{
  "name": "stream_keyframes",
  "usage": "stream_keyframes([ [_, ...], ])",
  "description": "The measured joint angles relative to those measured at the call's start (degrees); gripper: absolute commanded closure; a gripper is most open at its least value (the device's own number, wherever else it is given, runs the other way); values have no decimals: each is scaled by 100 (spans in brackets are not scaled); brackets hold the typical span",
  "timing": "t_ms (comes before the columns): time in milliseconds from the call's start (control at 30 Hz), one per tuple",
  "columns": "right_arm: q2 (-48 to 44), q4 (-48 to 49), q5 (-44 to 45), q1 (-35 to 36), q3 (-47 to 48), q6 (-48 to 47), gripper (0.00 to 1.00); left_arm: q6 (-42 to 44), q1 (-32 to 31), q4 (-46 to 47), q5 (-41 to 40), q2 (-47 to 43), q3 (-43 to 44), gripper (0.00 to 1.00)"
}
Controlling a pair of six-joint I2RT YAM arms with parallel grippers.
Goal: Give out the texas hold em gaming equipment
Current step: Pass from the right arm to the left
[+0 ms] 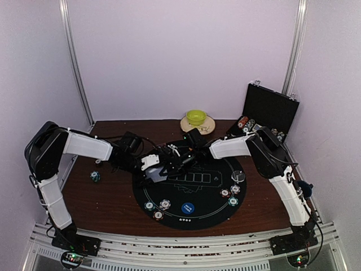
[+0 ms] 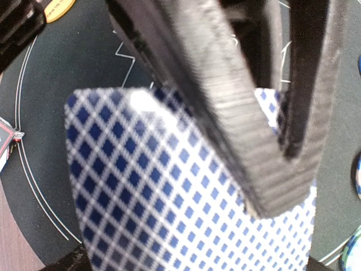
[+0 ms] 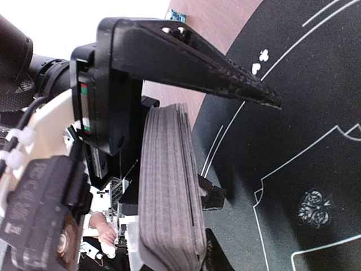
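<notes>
My left gripper [image 1: 159,170] is shut on a thick deck of playing cards [image 2: 146,192] with a blue diamond back, held over the left part of the round black poker mat [image 1: 208,217]. The deck shows edge-on in the right wrist view [image 3: 169,192]. My right gripper [image 1: 177,159] reaches onto the deck from the right with its jaws apart; one of its fingers [image 2: 225,118] lies across the top card. Striped poker chips [image 1: 158,208] and a blue disc [image 1: 188,208] lie at the mat's front. More chips [image 1: 231,193] and a clear disc [image 1: 238,176] lie at its right.
Chips lie on the brown table left of the mat. An open black case [image 1: 271,110] with chip stacks stands at the back right. A green bowl [image 1: 196,117] on its plate sits at the back middle. An orange disc [image 2: 59,8] lies on the mat.
</notes>
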Motion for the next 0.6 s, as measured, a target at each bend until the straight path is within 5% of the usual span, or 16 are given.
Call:
stream_keyframes([
  [600, 11, 326, -72, 52, -66, 361, 100, 22, 24, 24, 466, -175, -61, 15],
])
